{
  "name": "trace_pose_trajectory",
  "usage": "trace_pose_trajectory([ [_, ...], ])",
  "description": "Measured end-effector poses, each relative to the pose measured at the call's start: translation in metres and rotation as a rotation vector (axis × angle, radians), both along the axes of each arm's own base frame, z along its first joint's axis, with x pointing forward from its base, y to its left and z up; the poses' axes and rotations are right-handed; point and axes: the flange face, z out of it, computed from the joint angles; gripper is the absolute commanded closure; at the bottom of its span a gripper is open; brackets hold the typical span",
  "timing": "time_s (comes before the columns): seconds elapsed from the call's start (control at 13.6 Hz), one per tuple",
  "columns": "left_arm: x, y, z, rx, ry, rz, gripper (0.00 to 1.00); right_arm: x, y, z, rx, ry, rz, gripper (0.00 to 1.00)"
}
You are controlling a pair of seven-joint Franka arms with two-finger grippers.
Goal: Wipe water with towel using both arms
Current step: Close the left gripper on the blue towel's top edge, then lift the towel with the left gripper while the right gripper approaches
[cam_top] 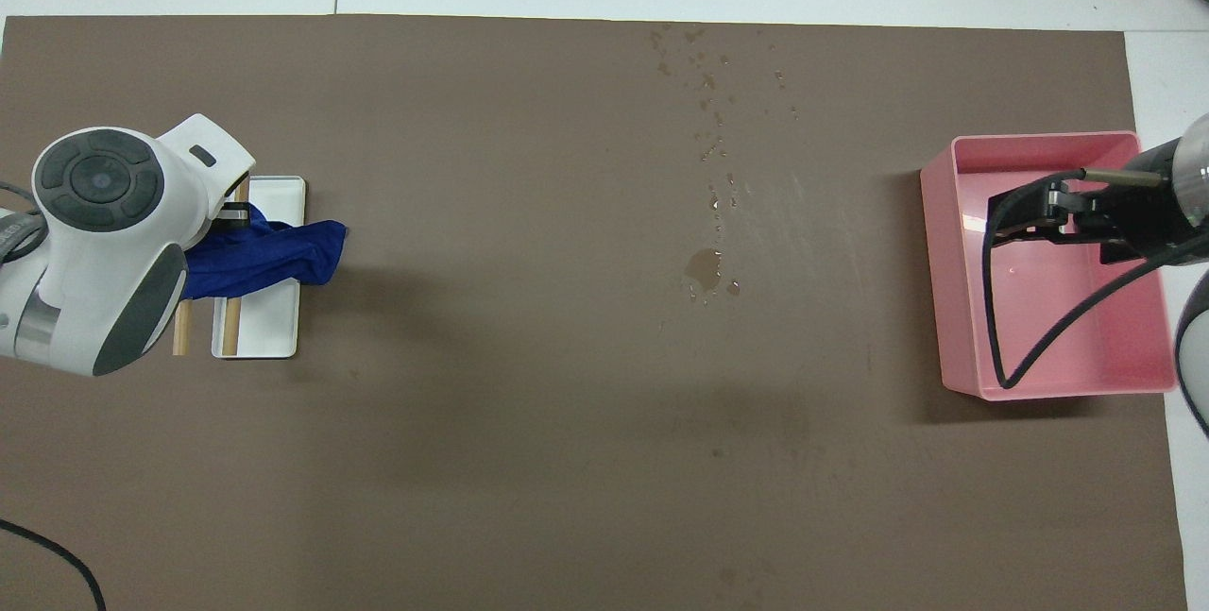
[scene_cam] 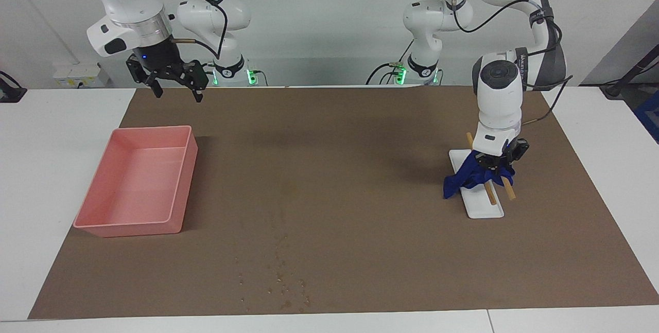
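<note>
Our left gripper (scene_cam: 495,164) reaches down onto the blue towel (scene_cam: 466,179), fingers clamped in the bunched cloth, which drapes over two wooden sticks (scene_cam: 508,189) lying across a white tray (scene_cam: 489,209) toward the left arm's end of the table. The water (cam_top: 708,129) lies mid-mat as scattered tiny droplets and one small darker puddle, running toward the mat edge farthest from us, well apart from the towel. Our right gripper (scene_cam: 176,86) waits aloft over the mat's near edge, fingers spread and holding nothing (the overhead view shows it over the pink bin (scene_cam: 136,181)). Bare brown mat (scene_cam: 360,178) separates towel and water.
</note>
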Motion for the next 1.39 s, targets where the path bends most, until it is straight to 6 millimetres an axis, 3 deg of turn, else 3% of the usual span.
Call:
trace_pose_trajectory([
  [0.29,0.000,-0.001,0.009,-0.001,-0.016,-0.001,0.57,0.000,0.000,0.000,0.000,0.000,0.000,0.00],
  [0.37,-0.001,-0.001,0.010,-0.001,-0.017,-0.002,0.66,0.000,0.000,0.000,0.000,0.000,0.000,0.00],
  [0.44,-0.001,-0.002,0.010,0.000,-0.016,-0.002,0.88,0.000,0.000,0.000,0.000,0.000,0.000,0.00],
  [0.51,-0.001,-0.002,0.010,0.001,-0.015,-0.002,1.00,0.000,0.000,0.000,0.000,0.000,0.000,0.00],
  [1.03,-0.002,-0.006,0.015,-0.002,-0.003,0.008,1.00,0.000,0.000,-0.001,0.000,0.002,0.000,0.00],
  [1.17,0.001,-0.007,0.036,-0.088,0.028,0.101,1.00,0.000,0.000,-0.001,0.000,0.002,0.000,0.00],
  [1.39,0.003,-0.013,0.099,-0.334,0.081,0.255,1.00,0.000,0.000,-0.001,0.000,0.003,0.000,0.00],
])
